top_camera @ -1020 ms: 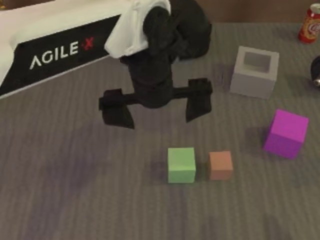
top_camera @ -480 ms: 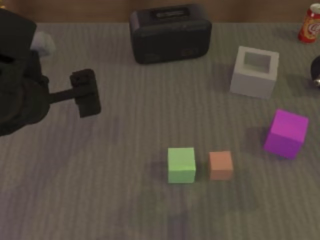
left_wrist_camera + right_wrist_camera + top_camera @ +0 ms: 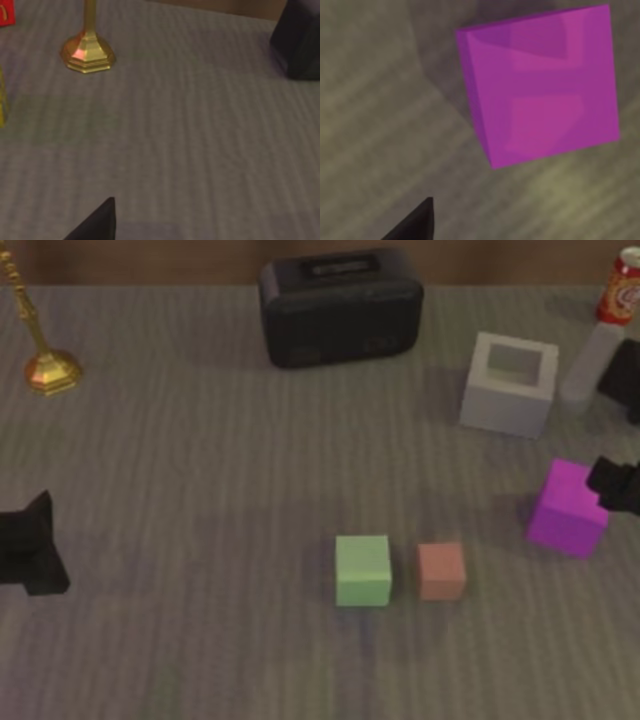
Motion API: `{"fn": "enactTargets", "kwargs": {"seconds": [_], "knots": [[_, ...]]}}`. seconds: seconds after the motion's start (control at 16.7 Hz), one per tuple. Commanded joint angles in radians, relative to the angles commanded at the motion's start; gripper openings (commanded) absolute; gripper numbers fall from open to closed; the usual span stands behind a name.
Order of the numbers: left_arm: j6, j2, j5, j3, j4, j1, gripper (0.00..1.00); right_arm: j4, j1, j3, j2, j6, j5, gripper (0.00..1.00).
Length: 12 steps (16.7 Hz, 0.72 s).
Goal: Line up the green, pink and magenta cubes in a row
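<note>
Top view overhead, whole table (image 3: 200,440). Right wrist close above magenta cube (image 3: 540,85), shared with top (image 3: 565,510).

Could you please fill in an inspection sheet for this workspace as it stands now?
Surface: grey ribbed table, flat.
Job's things: green cube and pink cube side by side with a small gap; magenta cube apart, toward the right and a little farther back, not in line.
Clutter: black radio, hollow grey block, gold candlestick, red can along the far side.
Grippers: right gripper at the magenta cube's right edge; left gripper at the left edge, away from the cubes.
Cables: nothing seen.
Surroundings: brown strip beyond the far edge.
</note>
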Motion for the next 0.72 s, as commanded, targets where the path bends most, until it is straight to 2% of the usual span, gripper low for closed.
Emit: {"fn": "enactTargets", "kwargs": {"seconds": [0.36,0.72], "knots": [[0.168,-0.375,0.009,-0.271,0.231,0.121,1.00,-0.153,0.031,0.242,0.287,-0.136,-0.002,1.00],[0.192,-0.422,0.010,-0.303,0.267,0.137,1.00,-0.172,0.034,0.275,0.321,-0.154,-0.002,1.00]]}}
